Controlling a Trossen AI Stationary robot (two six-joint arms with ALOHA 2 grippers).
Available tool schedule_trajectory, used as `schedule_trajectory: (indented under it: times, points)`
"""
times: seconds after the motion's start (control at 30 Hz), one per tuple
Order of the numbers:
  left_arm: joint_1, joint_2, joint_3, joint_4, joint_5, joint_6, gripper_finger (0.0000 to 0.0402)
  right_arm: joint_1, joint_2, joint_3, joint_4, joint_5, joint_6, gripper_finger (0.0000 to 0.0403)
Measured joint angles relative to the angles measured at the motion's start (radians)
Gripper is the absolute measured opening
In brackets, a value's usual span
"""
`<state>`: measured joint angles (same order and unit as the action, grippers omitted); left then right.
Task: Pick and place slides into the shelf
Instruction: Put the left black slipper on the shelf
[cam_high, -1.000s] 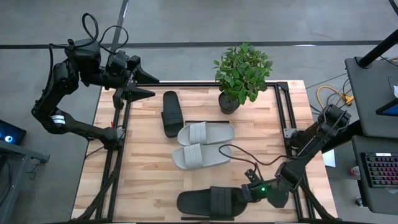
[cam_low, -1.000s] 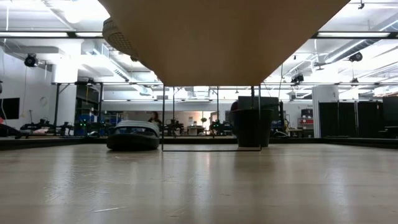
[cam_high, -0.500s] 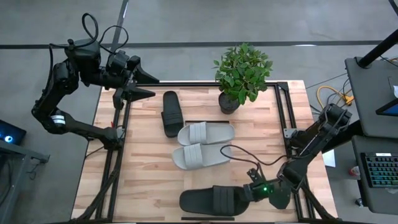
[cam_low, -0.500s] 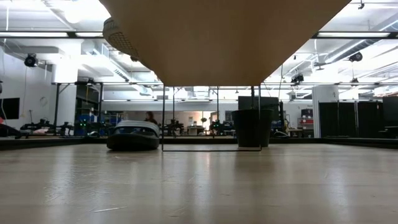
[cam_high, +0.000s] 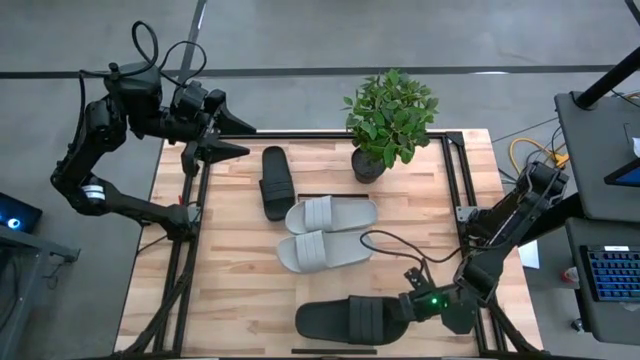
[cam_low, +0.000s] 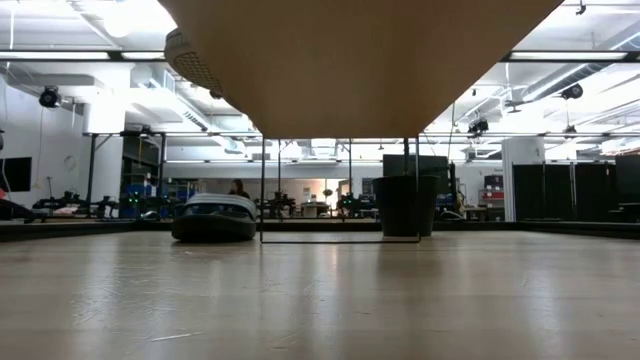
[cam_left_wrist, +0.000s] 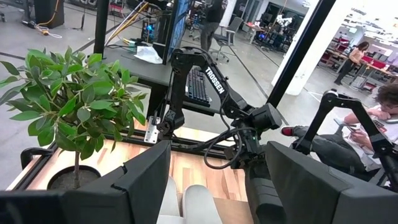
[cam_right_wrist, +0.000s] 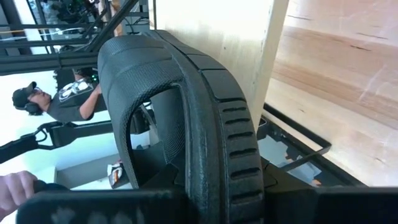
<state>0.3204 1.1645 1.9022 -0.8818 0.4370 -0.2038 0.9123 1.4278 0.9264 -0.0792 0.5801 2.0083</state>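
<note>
- Right claw (cam_high: 408, 308) at the near edge of the tabletop (cam_high: 235, 280), clamped on the toe of a black slide (cam_high: 352, 320); held low, sole filling the right wrist view.
- Left claw (cam_high: 225, 135) parked at the far left corner, fingers spread wide, nothing between them.
- Other black slide (cam_high: 275, 181) lying beside the plant pot (cam_high: 368, 166); grey pair (cam_high: 325, 232) mid-tabletop, side by side.
- Shelf (cam_high: 397, 205) apparently under the grey pair; hard to make out.
- Risk judged: thin toe grip, slide could pivot or slip; could also clip the grey pair en route.
</note>
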Motion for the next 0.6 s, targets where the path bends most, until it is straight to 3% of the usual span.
schedule_trajectory:
  times: [0.6]
  points:
    - [0.0, 0.034, 0.0, 0.001, 0.009, 0.001, 0.025, -0.001, 0.002, 0.0, 0.0, -0.004, -0.023, 0.0054]
